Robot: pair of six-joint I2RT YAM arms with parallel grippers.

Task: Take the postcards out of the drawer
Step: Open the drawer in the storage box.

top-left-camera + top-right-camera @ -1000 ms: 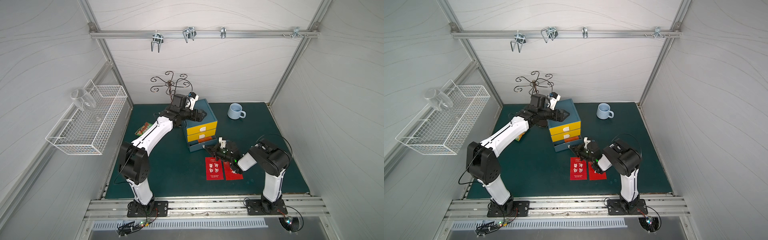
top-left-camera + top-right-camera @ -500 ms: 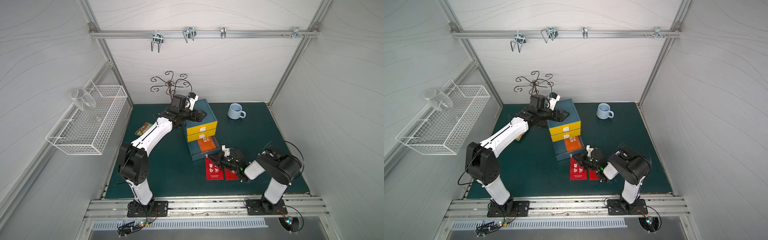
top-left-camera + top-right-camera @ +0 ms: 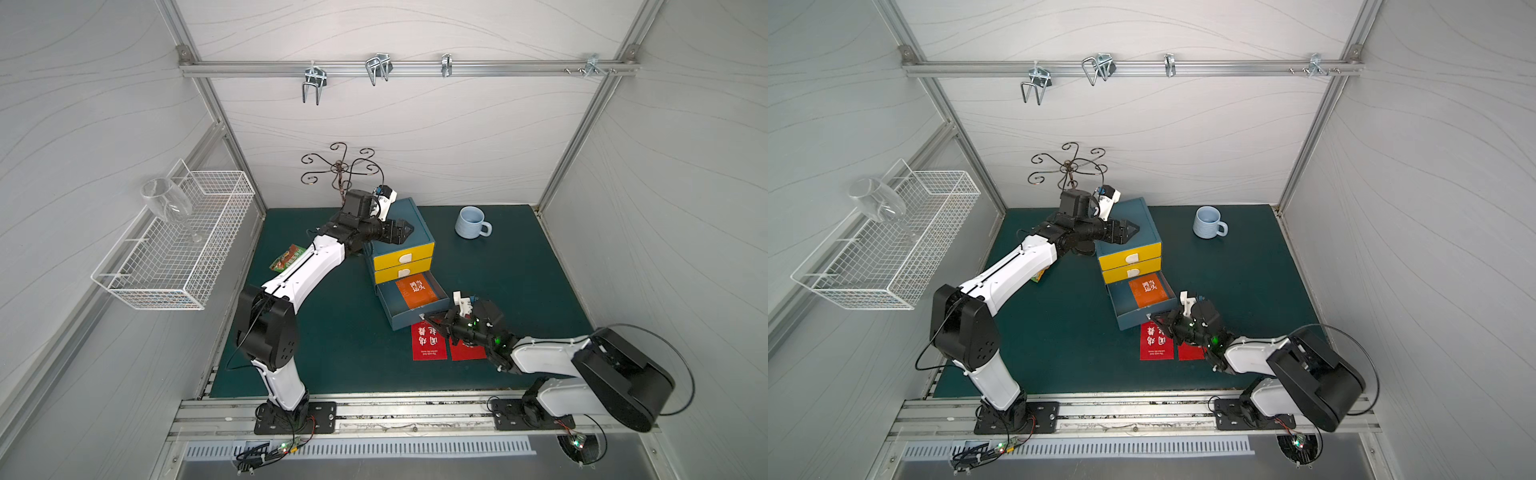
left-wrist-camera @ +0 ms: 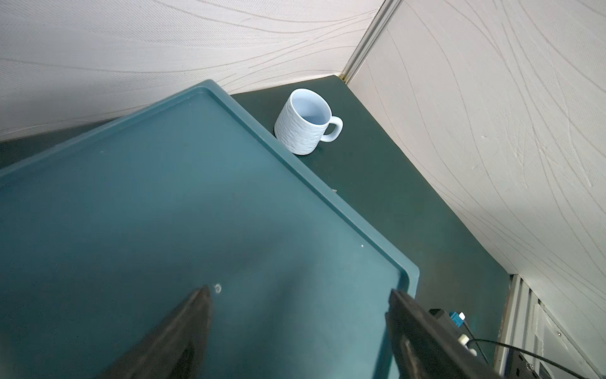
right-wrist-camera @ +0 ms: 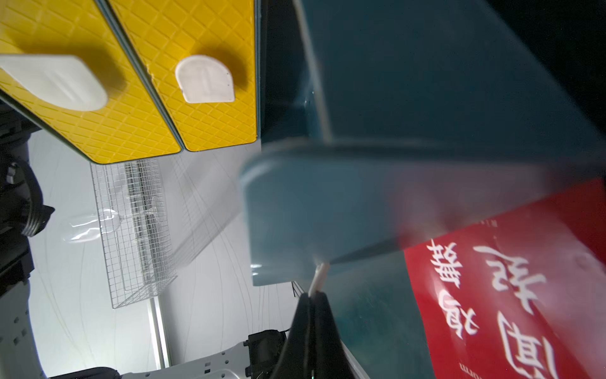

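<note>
Dark green bench (image 3: 332,353), viewed from above, with one white-and-black arm mounted at each end of its near edge.

Small teal plastic cabinet (image 3: 417,214) with two shut yellow drawer fronts, standing on the bench toward the back wall.

Teal bottom drawer (image 3: 405,319) of that cabinet, pulled well out toward the near edge, its interior open to both top views.

Orange rectangular postcard (image 3: 417,292) with white characters, lying flat inside the open drawer.

Red rectangular postcard (image 3: 429,343) with white characters, flat on the bench just in front of the drawer. Second red postcard (image 3: 467,352) just beside it, partly hidden under the right arm.

Left gripper (image 3: 405,229) over the cabinet top, jaws spread wide with nothing between them, as confirmed in the left wrist view; contact with the top not determinable.

Right gripper (image 3: 428,321) low at the drawer front, jaws closed tight on the thin white tab handle (image 5: 318,275) of the drawer, seen edge-on in the right wrist view.

Progress, by judgement: drawer opened, both red cards out, orange card not yet removed. Remaining: release of the handle, then a grasp on the thin orange card and its transfer to the bench. Likely difficulty: little edge for a gripper to catch on a flat card inside a walled drawer.
</note>
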